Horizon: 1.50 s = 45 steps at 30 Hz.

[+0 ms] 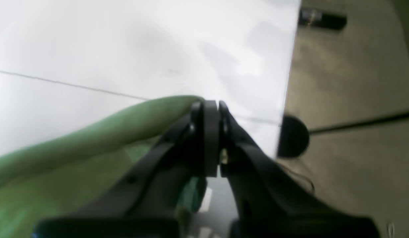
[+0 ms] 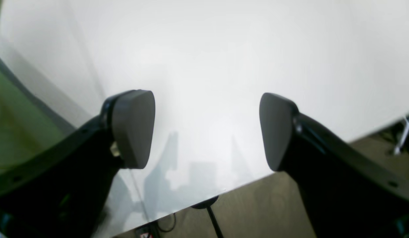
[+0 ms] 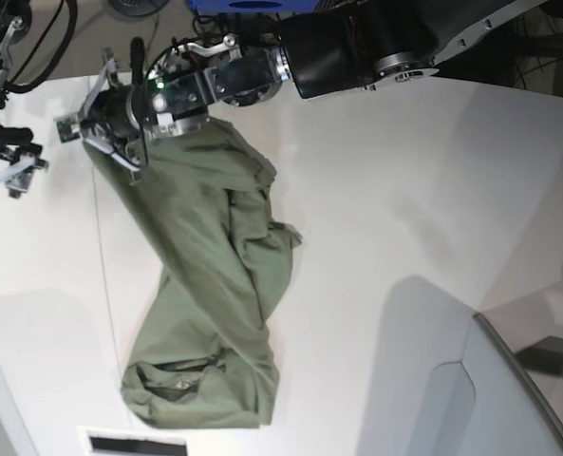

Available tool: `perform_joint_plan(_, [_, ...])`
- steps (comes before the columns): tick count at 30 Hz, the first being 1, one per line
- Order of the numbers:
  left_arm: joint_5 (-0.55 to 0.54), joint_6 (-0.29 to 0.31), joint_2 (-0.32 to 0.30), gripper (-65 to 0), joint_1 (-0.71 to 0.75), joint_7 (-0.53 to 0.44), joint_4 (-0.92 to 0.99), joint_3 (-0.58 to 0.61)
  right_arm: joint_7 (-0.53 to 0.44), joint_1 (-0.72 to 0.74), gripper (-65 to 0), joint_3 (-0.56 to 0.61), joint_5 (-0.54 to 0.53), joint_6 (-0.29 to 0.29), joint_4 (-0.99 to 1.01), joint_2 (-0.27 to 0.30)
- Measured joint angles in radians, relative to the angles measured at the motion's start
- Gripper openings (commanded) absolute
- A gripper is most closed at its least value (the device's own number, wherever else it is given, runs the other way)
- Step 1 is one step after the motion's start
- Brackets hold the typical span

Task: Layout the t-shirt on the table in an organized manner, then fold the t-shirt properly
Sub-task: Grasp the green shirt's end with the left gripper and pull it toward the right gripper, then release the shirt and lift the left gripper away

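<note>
The green t-shirt (image 3: 210,285) lies long on the table (image 3: 404,190) — left gripper (image 1: 211,105) pinches its top end, right gripper (image 2: 207,129) gapes wide over bare table.

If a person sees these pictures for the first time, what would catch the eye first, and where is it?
First, the t-shirt, an olive-green, crumpled strip running from the far left of the table down to its near edge in the base view. Next, the left tool, shut on the t-shirt's far end close to the table's edge. The right tool is open above bare table.
</note>
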<state>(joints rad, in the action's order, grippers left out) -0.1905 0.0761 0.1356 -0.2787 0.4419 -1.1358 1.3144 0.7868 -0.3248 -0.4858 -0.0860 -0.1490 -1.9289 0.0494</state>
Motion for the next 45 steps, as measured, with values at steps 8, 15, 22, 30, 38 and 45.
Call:
perform_joint_plan(8, [-0.003, -0.016, -0.021, -53.6, 0.005, 0.002, -0.016, -0.002, 0.0, 0.041, -18.0, 0.061, -0.002, -0.061, 0.041, 0.013])
perform_joint_plan(15, [-0.016, -0.008, -0.022, -21.1, 0.013, 0.003, -0.066, 0.001, 0.067, 0.073, -17.7, 0.162, 0.008, -0.054, 0.105, 0.097])
perform_joint_plan(22, [-0.009, -0.002, -0.189, -26.0, 0.105, 0.053, -0.249, -0.228, 0.071, 0.077, -17.6, 0.331, 0.008, -0.058, 0.108, 0.145])
perform_joint_plan(30, [0.0, -0.017, -0.428, -26.0, 0.356, 0.088, -0.494, -0.64, 0.064, 0.121, -18.0, 0.439, 0.0, -0.058, 0.255, 0.135])
perform_joint_plan(38, [0.0, -0.017, -0.525, -26.2, 0.621, 0.01, -0.524, -1.006, 0.059, 0.177, -18.2, 0.447, 0.0, -0.06, 0.315, 0.114])
perform_joint_plan(45, [0.0, 0.0, -0.53, -26.2, 0.779, -0.1, -0.463, -1.201, 0.071, 0.106, -18.2, 0.434, 0.003, -0.051, 0.229, 0.115])
